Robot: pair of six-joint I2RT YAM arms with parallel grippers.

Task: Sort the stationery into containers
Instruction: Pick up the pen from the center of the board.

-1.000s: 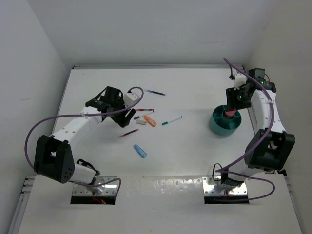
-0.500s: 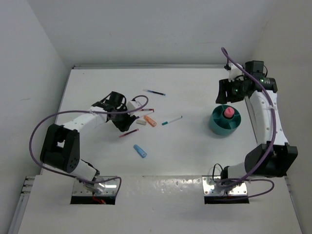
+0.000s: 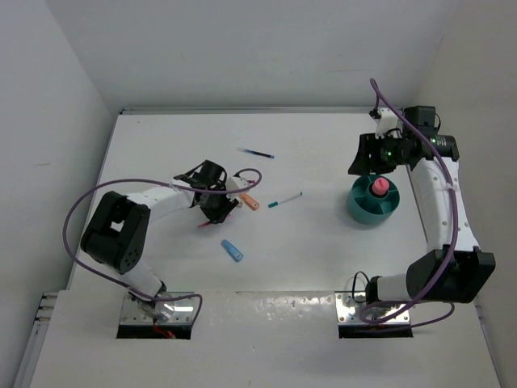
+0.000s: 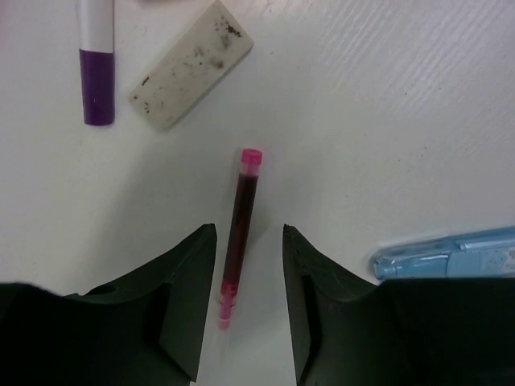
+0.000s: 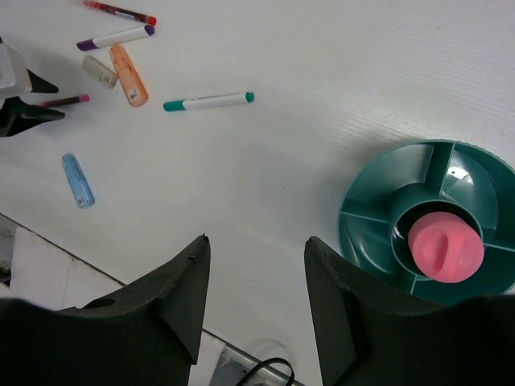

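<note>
My left gripper (image 3: pixel 218 207) is open and low over the table. Its jaws straddle a thin red pen (image 4: pixel 239 233) lying on the surface, without touching it. A beige eraser (image 4: pixel 191 66) and a purple-capped pen (image 4: pixel 96 64) lie just beyond. A short blue stick (image 4: pixel 451 251) lies to the right. My right gripper (image 3: pixel 367 158) is open and empty, raised up and left of the teal organiser cup (image 3: pixel 359 206). The fat pink marker (image 5: pixel 445 248) stands in the cup's centre compartment (image 5: pixel 378 193).
A teal pen (image 3: pixel 284 199), an orange stick (image 3: pixel 250 201) and a blue pen (image 3: pixel 258 153) lie mid-table. The blue stick (image 3: pixel 233 250) lies nearer the front. White walls close in the back and sides. A metal strip runs along the far edge.
My left gripper moved right and down onto the red pen. My right gripper drew away up and left.
</note>
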